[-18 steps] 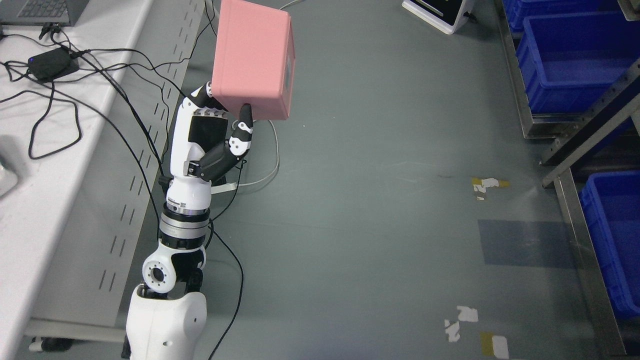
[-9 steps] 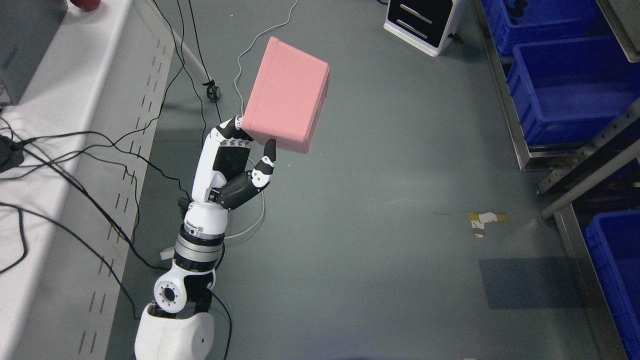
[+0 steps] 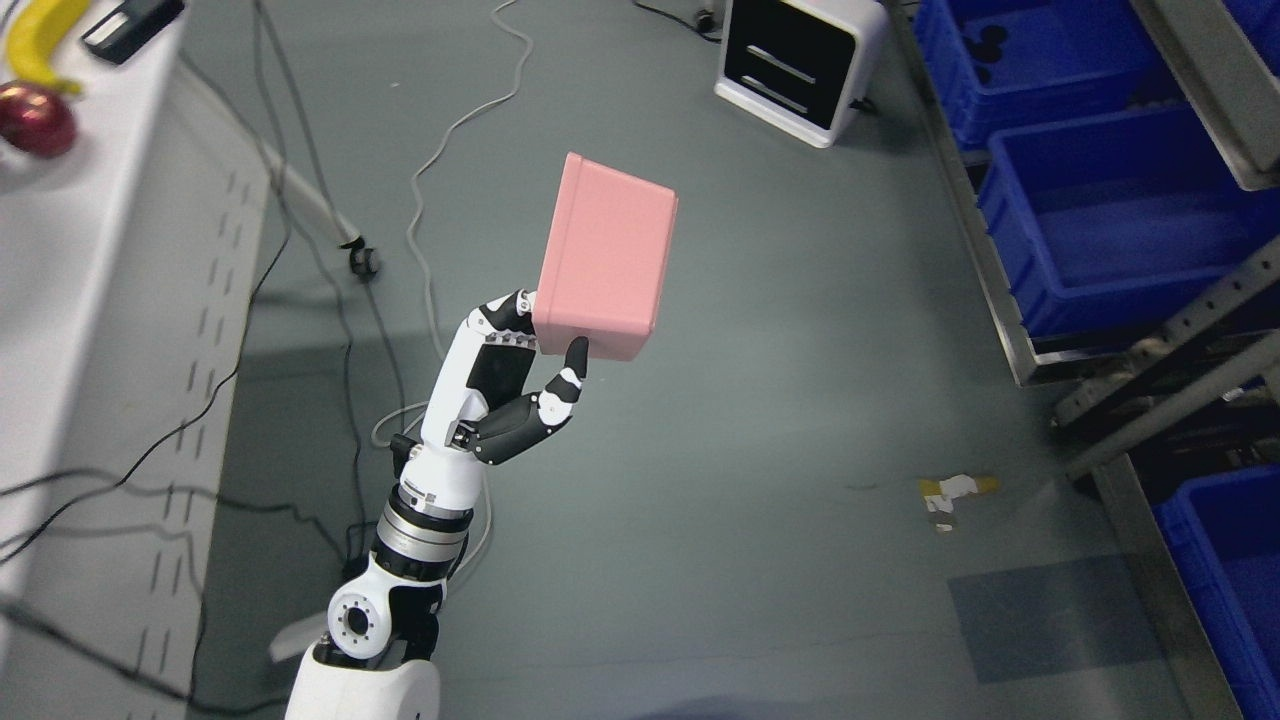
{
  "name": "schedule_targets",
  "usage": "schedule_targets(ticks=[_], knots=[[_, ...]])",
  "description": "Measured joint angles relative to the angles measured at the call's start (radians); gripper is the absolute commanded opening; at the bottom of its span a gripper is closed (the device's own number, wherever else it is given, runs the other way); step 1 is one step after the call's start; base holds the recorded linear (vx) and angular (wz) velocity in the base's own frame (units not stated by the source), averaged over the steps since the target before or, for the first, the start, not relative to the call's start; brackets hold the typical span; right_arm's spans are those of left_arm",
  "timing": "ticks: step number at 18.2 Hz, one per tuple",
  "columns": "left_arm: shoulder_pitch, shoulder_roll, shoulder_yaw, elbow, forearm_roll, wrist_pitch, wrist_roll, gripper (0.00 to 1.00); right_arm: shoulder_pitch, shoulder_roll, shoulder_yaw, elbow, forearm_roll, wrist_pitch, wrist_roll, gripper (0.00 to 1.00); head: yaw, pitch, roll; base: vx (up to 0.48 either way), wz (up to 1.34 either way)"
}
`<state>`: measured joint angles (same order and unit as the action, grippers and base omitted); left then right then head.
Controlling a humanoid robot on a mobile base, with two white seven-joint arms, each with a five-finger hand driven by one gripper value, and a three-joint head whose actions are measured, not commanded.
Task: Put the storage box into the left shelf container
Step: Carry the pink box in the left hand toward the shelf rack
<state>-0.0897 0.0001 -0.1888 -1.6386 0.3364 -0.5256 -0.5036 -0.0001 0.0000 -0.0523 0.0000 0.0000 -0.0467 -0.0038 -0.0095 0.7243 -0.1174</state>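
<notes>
Gripping the pink box (image 3: 608, 262) from below, the left hand (image 3: 512, 385) comes up from the lower left on a white arm (image 3: 425, 520) with a metal wrist ring. Its thumb (image 3: 570, 368) presses against the box's near bottom edge, and the other fingers (image 3: 508, 312) curl under the box's left lower corner, so the box is pinched between them. The box is held in the air over the grey floor (image 3: 760, 450), near the middle of the view, tilted so that its top leans slightly to the right. It touches nothing except the hand.

To the right stands a metal shelf (image 3: 1150, 390) with slanted rails, holding blue bins. One bin (image 3: 1120, 225) sits at the upper right, open and facing up; another bin (image 3: 980, 60) lies behind it at the top edge, with small dark items inside that are too small to name. A third blue bin (image 3: 1230, 570) shows at the lower right edge. The box is well apart from all of them.

A white device with a black front panel (image 3: 795, 65) rests on the floor at the top, near the shelf. On the left runs a white table (image 3: 90, 330) with a slotted side panel; a banana (image 3: 40, 40), a red fruit (image 3: 35, 120) and a small black item (image 3: 130, 25) lie at its far end. Black cables (image 3: 200, 420) trail over the table side and across the floor, and a light cable (image 3: 450, 140) snakes along the floor behind the box. Scraps of tape (image 3: 950, 492) stick to the floor at the right
</notes>
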Motion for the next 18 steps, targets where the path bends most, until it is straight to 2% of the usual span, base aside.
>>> schedule_targets(ticks=[13,18], knots=[[0.078,0.000,-0.053,0.062,-0.025,0.000,-0.042,0.05,0.000,0.000,0.000,0.000,0.000,-0.002,0.000,1.00,0.0000,0.000,0.000,0.279,-1.27],[0.068,0.000,-0.054,0.084,-0.037,-0.005,-0.048,0.05,0.000,0.000,0.000,0.000,0.000,-0.003,0.001,1.00,0.0000,0.000,0.000,0.203,-0.95]])
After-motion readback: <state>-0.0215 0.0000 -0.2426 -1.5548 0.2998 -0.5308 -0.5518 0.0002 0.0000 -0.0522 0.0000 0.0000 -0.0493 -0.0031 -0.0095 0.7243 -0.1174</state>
